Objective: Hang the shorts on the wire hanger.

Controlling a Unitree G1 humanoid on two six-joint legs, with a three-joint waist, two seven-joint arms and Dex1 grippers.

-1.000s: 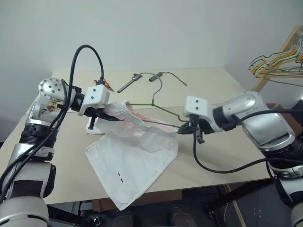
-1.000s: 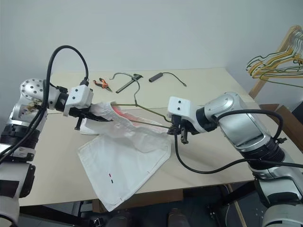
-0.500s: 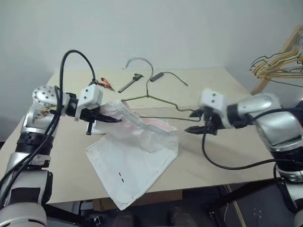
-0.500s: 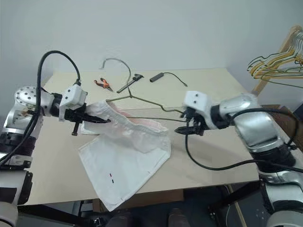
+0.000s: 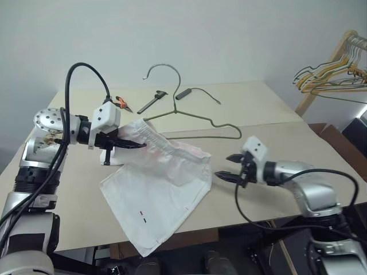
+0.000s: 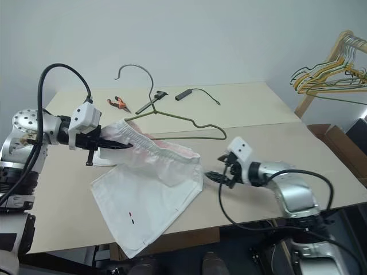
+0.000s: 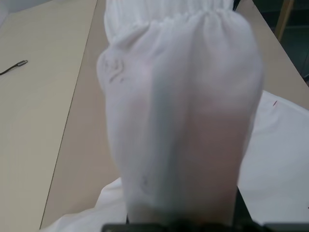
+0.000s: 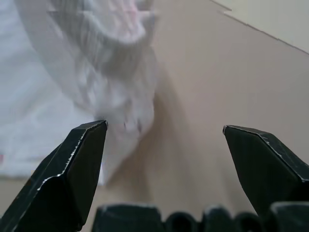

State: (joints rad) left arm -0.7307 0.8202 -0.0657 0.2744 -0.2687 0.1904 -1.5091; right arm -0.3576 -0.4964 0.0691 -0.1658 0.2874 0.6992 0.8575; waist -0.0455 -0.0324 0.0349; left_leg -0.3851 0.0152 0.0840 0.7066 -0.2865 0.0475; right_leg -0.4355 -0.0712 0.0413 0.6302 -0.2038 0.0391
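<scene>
Shorts [image 5: 160, 183] waistband pinched in left hand [image 5: 140, 145] | right hand [image 5: 229, 172] spread wide, empty | wire hanger [image 5: 198, 117] threaded through waistband

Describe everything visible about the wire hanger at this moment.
The wire hanger is one thin, dark olive-grey metal wire with a curved hook, a twisted neck and a triangular body. It is tilted, hook raised over the far side of the table. Its near part runs into the raised waistband of the shorts, which the left gripper holds up. The open right gripper is apart from it.
</scene>
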